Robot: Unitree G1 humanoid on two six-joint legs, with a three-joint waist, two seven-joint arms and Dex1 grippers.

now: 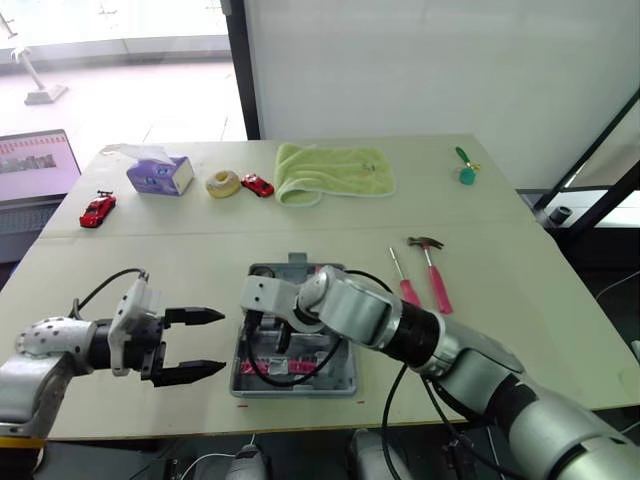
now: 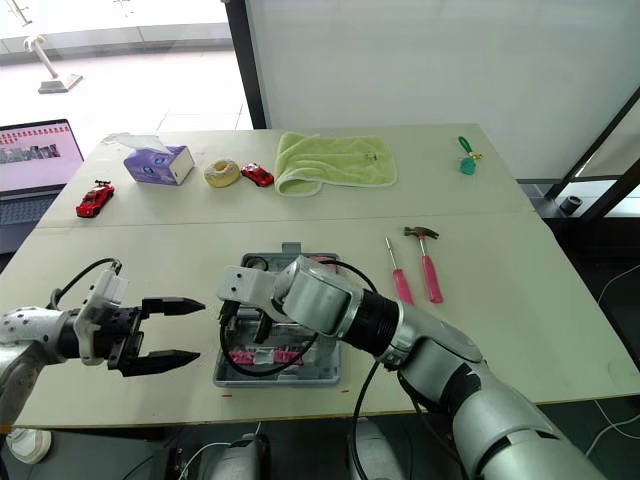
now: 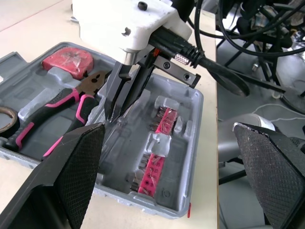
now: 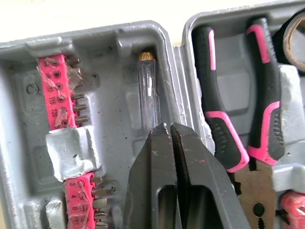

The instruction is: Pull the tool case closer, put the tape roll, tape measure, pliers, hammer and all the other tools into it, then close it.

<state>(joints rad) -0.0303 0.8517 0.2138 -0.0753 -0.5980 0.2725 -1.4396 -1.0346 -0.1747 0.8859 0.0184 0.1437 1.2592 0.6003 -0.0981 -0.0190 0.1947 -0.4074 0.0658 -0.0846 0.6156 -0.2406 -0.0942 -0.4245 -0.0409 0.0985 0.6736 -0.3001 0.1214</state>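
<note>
One grey tool case (image 1: pixel 342 378) is lying open near the front edge of the table (image 1: pixel 150 250).

The right gripper (image 4: pixel 170 129) is reaching down into the case. Its two black fingers are pressed together with nothing between them, and the tips are hanging just short of one clear-handled tool (image 4: pixel 148 95) that is sitting in its slot.

The left gripper (image 1: pixel 223 341) is hovering just beside the case on its left side, with its two fingers spread wide apart and nothing between them.

Contents of the case, counted:
- One pair of pliers (image 4: pixel 220 129) with pink-and-black handles is lying in the half next to the clear-handled tool.
- One red tape measure (image 3: pixel 66 59) is sitting past the pliers' head.
- One tape roll (image 4: pixel 289 38) is showing in part beside the pliers' handles.
- One pink bit holder (image 3: pixel 161 138) is sitting in the same half as the clear-handled tool.

Outside the case, to its right, one hammer (image 1: pixel 436 275) and one screwdriver (image 1: pixel 402 277), both with pink handles, are lying side by side without touching.

At the far side of the table:
- Two red toy cars (image 1: pixel 98 210) (image 1: pixel 257 185) are standing well apart.
- One purple tissue box (image 1: pixel 160 175) is standing between them.
- One pale ring (image 1: pixel 222 183) is lying just beside the second car.
- One green towel (image 1: pixel 333 170) is lying folded.
- One small green object (image 1: pixel 465 170) is lying far to the right.

One laptop (image 1: pixel 35 165) is standing open off the table's left edge.
</note>
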